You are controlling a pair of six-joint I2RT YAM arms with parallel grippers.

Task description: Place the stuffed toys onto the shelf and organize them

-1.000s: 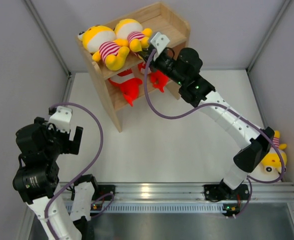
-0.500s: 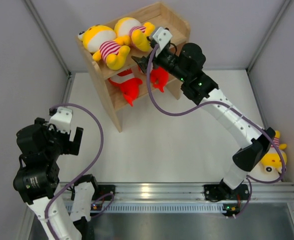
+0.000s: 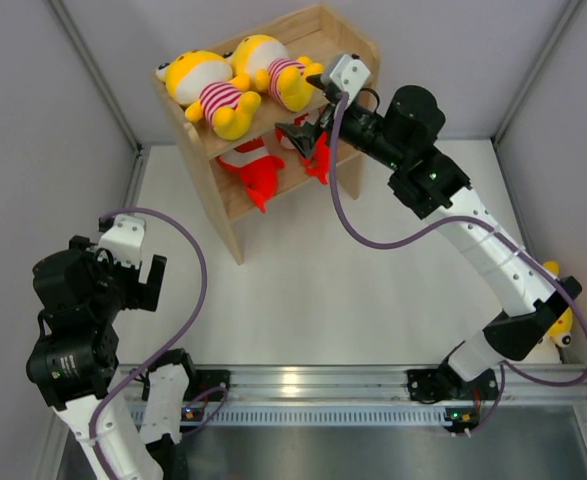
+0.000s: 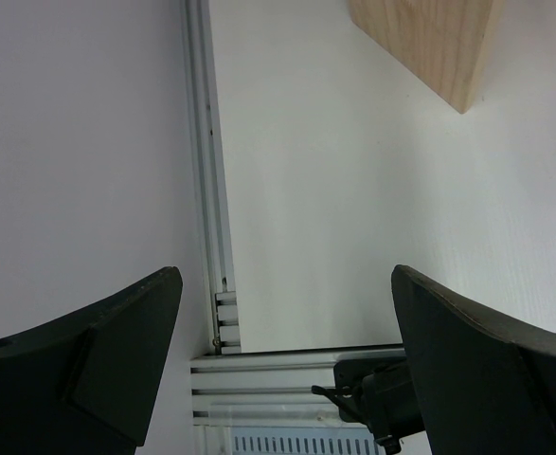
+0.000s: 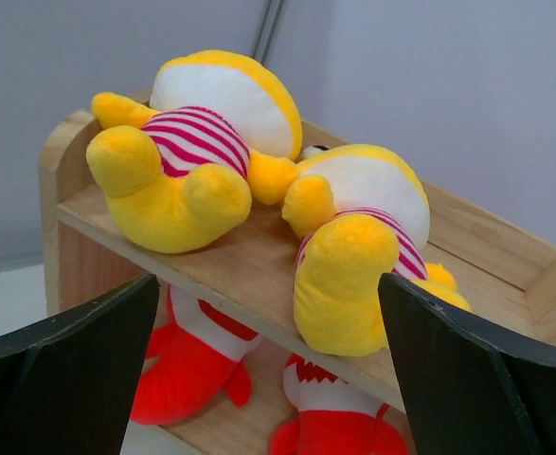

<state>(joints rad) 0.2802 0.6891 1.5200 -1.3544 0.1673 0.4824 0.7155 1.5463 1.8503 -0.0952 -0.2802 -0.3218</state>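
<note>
While the right arm's elbow hid most of the fifth toy point(image 3: 563, 322) at far right, two yellow toys point(image 3: 213, 85) lay on the shelf point(image 3: 358, 55) top, with two red ones point(image 3: 258, 170) below, half hidden. The right gripper point(image 3: 298, 105) gaped empty and had backed off since earlier. The left gripper point(image 3: 133, 278) was spread wide, empty.

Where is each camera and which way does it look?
Top: up high behind the robot, looking down at table, shelf, both arms.
Left wrist: on left hand, looking down at table and shelf corner; fingers show.
Right wrist: on right hand, facing yellow toys on shelf; fingers show.
Top and right wrist share those toys.
</note>
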